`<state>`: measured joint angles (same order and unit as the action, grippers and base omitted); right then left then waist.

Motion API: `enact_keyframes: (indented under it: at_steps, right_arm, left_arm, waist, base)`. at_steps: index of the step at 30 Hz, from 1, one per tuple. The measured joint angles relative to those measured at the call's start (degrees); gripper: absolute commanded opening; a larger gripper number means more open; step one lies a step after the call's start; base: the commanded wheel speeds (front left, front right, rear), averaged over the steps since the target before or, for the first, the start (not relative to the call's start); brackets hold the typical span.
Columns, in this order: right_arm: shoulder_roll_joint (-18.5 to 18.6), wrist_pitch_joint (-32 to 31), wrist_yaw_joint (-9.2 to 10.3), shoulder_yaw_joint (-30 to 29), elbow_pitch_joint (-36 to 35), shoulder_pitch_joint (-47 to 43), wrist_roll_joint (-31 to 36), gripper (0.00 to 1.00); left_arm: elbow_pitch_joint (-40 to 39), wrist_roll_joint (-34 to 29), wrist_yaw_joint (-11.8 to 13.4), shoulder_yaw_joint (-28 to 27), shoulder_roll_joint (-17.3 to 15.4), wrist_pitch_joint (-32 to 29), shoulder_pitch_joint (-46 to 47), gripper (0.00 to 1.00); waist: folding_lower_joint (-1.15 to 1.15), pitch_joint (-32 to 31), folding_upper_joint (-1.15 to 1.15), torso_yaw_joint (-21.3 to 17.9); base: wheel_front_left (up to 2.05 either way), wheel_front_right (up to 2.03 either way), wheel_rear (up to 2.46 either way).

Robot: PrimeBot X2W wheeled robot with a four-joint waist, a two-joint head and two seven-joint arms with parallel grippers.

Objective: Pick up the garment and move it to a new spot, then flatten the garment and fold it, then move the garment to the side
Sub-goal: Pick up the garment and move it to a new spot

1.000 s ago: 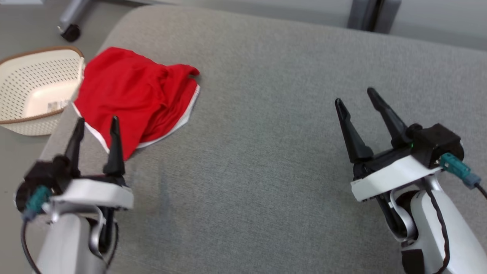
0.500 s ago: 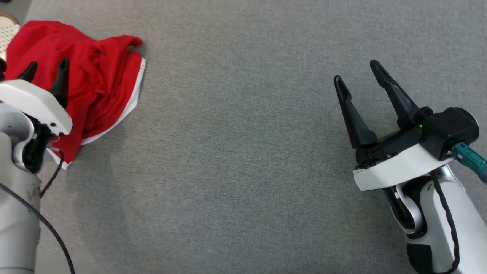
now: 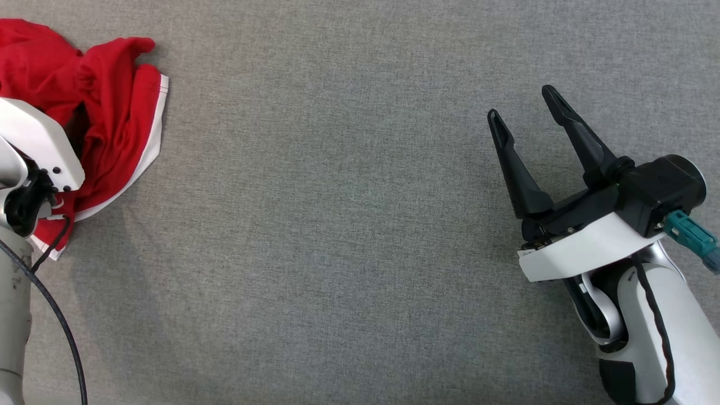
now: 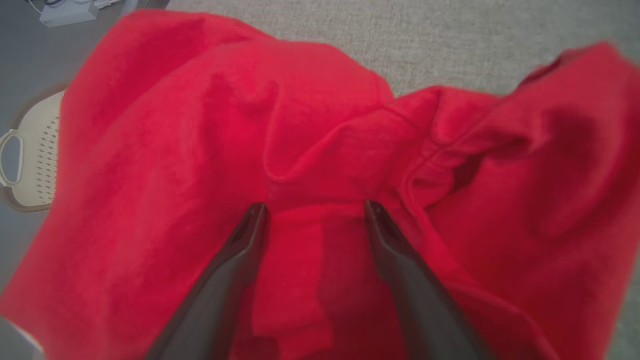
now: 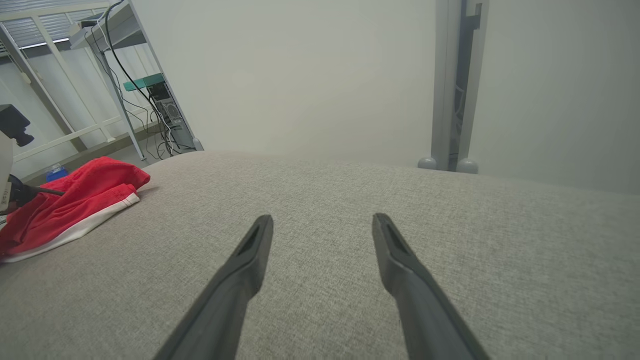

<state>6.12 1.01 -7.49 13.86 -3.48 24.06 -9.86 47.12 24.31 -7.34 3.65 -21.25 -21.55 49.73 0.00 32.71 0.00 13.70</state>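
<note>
The crumpled red garment [image 3: 118, 107] lies at the head view's upper left on the grey bench [image 3: 337, 225], long axis top to bottom, white edge facing right. The left hand [image 4: 314, 207] spreads wide over it and the right hand [image 3: 519, 101] gapes wide, both empty.

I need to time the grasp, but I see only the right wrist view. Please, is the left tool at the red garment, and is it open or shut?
Observer: In the left wrist view the left tool is open, with its two tips at a raised fold of the garment.
Operator: Is something near it that could be in the way?
Observer: A pale perforated basket lies beyond the garment's edge, at that view's left side.
</note>
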Motion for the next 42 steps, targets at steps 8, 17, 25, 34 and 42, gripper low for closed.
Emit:
enact_keyframes:
  at_steps: [8,17,25,34,42]
  right_arm:
    - [0.05,0.05,0.0,-0.37,0.48,0.06,0.24,1.0]
    - [-0.3,0.76,-0.01,-0.1,2.03,0.08,0.05,1.0]
    - [-0.68,2.33,0.0,-0.47,4.12,0.05,-0.83,1.0]
    - [-1.57,4.59,-0.01,-2.74,6.51,-0.63,-1.79,1.0]
    - [-2.14,6.12,-0.01,-5.53,8.06,-1.54,-2.36,1.0]
  left_arm:
    - [1.6,2.15,-0.09,2.45,-0.41,-0.46,0.97,0.0]
    - [0.48,2.34,0.14,2.93,-1.68,7.68,0.73,0.0]
    - [-2.53,1.65,0.6,2.76,-1.47,18.83,-0.14,0.0]
    - [-11.82,0.46,0.34,5.55,-0.38,27.1,-2.58,0.0]
    - [-24.51,0.46,0.26,10.26,2.7,26.5,-7.26,0.0]
  waist:
    - [0.0,-0.23,0.0,-0.36]
    - [0.0,-2.51,0.0,-0.56]
    - [0.0,-6.51,0.0,-1.08]
    - [0.0,-12.44,0.0,-3.02]
    - [0.0,-16.63,0.0,-7.67]
  base:
    - [0.0,0.0,0.0]
    - [0.0,0.0,0.0]
    - [0.0,0.0,0.0]
    - [0.0,0.0,0.0]
    - [0.0,0.0,0.0]
